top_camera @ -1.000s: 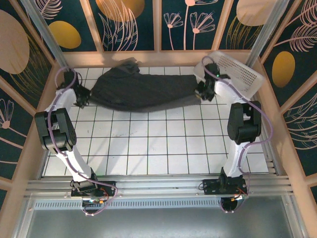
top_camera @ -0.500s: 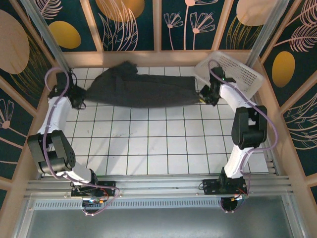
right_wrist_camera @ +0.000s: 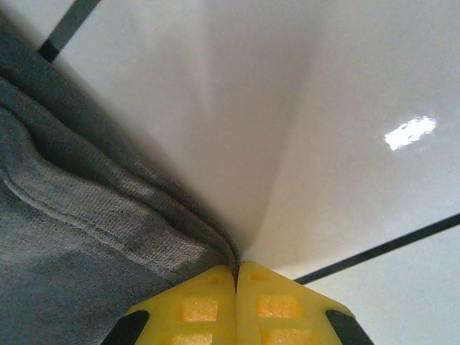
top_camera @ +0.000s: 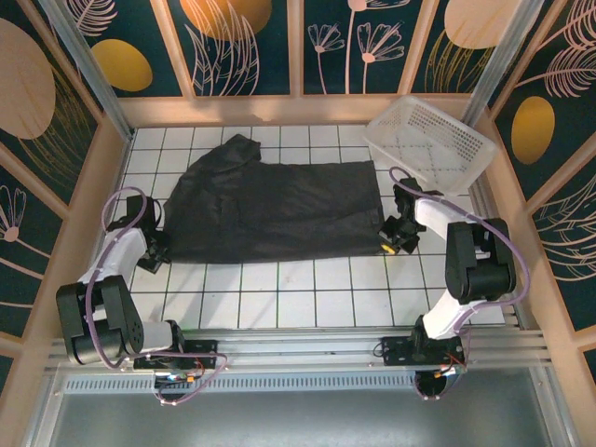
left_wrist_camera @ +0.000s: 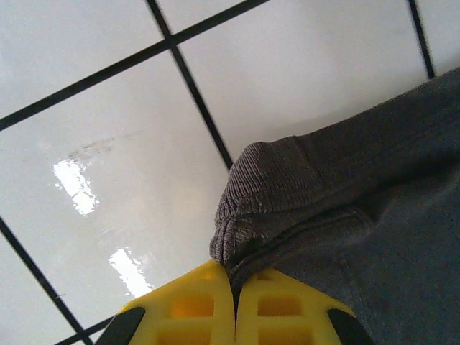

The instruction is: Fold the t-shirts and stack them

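Grips a ribbed near corner of the t-shirt (top_camera: 270, 209) in left gripper (left_wrist_camera: 233, 287), clenched tight on fabric. Grips the opposite near corner in right gripper (right_wrist_camera: 236, 277), likewise clamped. Lies spread flat on tiled table (top_camera: 307, 298) between the two sets of fingers, long axis running fingers to fingers, bulk reaching away beyond both. Equally near either arm. Arms low, elbows folded back, wrists down at tile. Probably calls for lifting both corners together over the far edge.

T-shirt (top_camera: 270, 209) pulled nearer from the back row — now spread flat.
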Motion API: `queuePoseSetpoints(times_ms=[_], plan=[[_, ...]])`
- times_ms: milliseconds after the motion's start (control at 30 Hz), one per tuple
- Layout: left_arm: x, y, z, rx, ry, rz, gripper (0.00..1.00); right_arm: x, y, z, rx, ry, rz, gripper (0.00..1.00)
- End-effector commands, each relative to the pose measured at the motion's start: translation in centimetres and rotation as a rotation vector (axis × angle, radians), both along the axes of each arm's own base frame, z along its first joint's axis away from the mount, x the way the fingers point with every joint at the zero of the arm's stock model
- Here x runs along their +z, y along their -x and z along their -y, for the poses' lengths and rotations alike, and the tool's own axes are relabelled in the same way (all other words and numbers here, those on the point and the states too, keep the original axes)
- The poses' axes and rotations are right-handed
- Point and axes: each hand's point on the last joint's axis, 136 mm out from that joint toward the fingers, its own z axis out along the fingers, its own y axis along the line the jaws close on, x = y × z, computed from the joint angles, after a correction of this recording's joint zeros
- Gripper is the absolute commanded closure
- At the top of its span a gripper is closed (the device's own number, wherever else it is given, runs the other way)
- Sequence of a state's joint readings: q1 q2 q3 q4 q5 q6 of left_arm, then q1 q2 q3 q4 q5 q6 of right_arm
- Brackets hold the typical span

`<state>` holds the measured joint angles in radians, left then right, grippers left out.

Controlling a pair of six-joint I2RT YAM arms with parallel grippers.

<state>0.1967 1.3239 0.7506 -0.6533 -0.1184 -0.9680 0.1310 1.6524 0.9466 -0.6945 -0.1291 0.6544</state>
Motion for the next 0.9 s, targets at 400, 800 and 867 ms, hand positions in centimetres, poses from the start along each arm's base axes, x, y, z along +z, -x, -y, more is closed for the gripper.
queuePoseSetpoints(times_ms=[400,800,867], plan=[[-1.5,3.1,-1.1,0.123,-0.057,-0.040,0.93,-1.6,5.3,2.4,-0.022,0.110,-0.119,1.00],[8.2,-7.6,1.6,-0.152,-0.123,0.217,0.53,9.1,-4.5,-2.8,0.204,0.011,0.389,0.65],[9.3,-11.0,5.4,-0.296,-0.068,0.281,0.55,11.4,-6.1,-6.6,0.324,-0.102,0.520,0.71]])
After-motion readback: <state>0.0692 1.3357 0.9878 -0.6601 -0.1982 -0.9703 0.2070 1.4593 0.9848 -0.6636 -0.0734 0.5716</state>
